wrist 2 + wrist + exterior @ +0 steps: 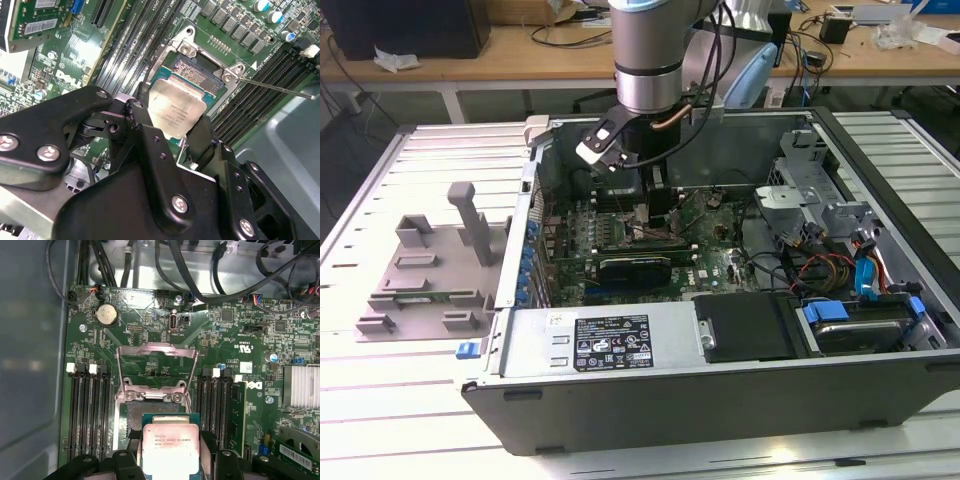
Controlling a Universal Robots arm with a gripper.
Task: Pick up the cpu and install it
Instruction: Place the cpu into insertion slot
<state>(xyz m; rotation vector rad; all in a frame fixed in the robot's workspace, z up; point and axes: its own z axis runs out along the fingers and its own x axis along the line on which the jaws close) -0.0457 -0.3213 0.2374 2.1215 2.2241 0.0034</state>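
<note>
White slatted metal surface (390, 400) carries an open grey computer case (720, 405), with a grey plastic tray of upright blocks (420, 285) on the exterior view's left. Inside the case, the black gripper (655, 212) reaches down over the green motherboard (150, 315). In both wrist views its fingers (204, 135) are clamped on opposite edges of the small square cpu with the silver metal top (175, 107) (169, 445). The chip hangs over one edge of the silver metal-framed socket (150, 412), whose hinged frame (156, 351) stands open. Placement is the step in hand, I judge. Seating calls for squaring the chip with the socket before it is lowered.
</note>
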